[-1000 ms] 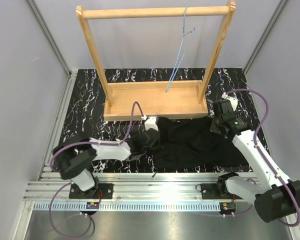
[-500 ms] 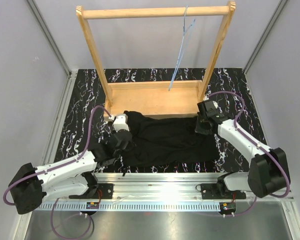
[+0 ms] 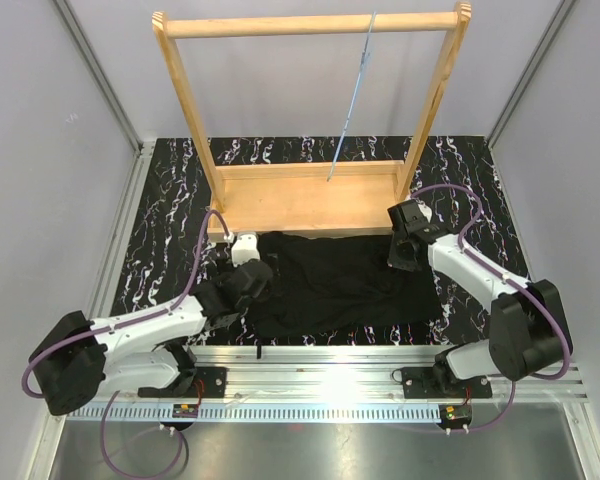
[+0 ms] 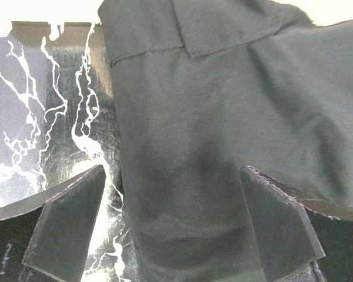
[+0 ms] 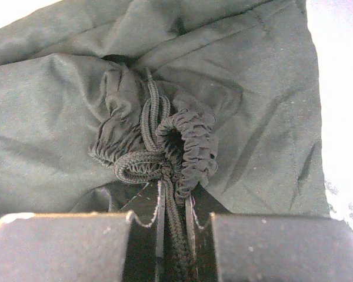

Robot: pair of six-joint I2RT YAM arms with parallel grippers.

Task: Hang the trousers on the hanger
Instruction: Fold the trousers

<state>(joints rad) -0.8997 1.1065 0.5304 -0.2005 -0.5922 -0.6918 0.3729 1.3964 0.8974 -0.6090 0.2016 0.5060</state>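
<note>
The trousers (image 3: 340, 280) lie flat before the rack (image 3: 310, 200), left gripper (image 4: 175, 226) spread wide above them, right gripper (image 5: 173, 211) pinching only the bunched drawstring (image 5: 165, 170), so lifting could pull it free.

A large pair of soft black fabric trousers (image 4: 212, 129) fills most of the view, lying flat with shallow wrinkles and a folded-over flap near the top edge. To the left shows a strip of the black desk (image 4: 41, 117), veined with white marble-like streaks and glaring where the light strikes it. The left gripper (image 4: 172, 197) has its jaws spread wide at the bottom corners, one dark flat finger (image 4: 67, 226) over the desk at the cloth's edge, the other over the fabric, with cloth lying loose between them.
</note>
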